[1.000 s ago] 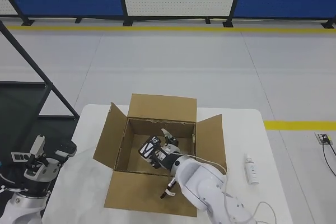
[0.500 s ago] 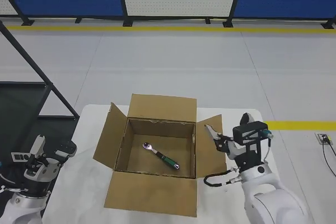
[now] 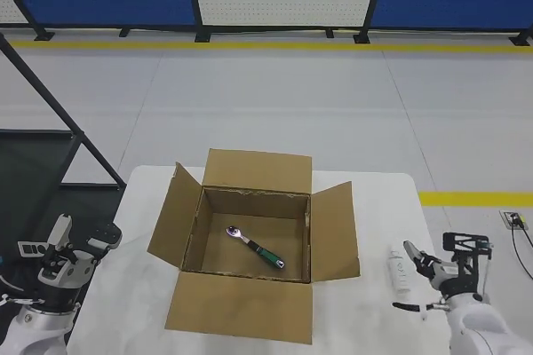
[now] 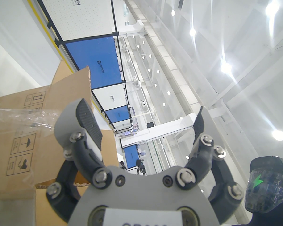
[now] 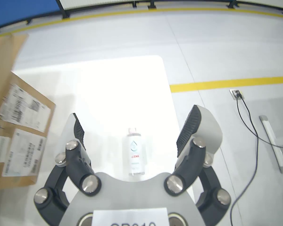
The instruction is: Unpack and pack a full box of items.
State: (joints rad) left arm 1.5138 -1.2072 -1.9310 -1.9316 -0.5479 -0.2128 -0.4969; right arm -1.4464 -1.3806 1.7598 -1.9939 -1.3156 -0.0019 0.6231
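An open cardboard box (image 3: pixel 249 306) stands mid-table, flaps spread. Inside it lies a ratchet wrench (image 3: pixel 254 247) with a green handle. A white bottle (image 3: pixel 396 269) lies on the table to the right of the box. My right gripper (image 3: pixel 410 280) hangs open just beside and above that bottle. In the right wrist view the bottle (image 5: pixel 135 151) lies on the table below the gap between the open right gripper (image 5: pixel 136 116) fingers, untouched. My left gripper (image 3: pixel 84 232) is off the table's left edge, and in the left wrist view the left gripper (image 4: pixel 141 116) is open, empty and tilted upward.
The white table (image 3: pixel 133 293) has bare surface left and right of the box. The box's right flap (image 5: pixel 18 128), with labels on it, stands well to the left of the right gripper. A black frame (image 3: pixel 35 89) stands on the floor at the far left.
The right arm has come out of the box and swung right, past the right flap, to the bottle. The wrench now lies uncovered in the box. The left arm has kept still.
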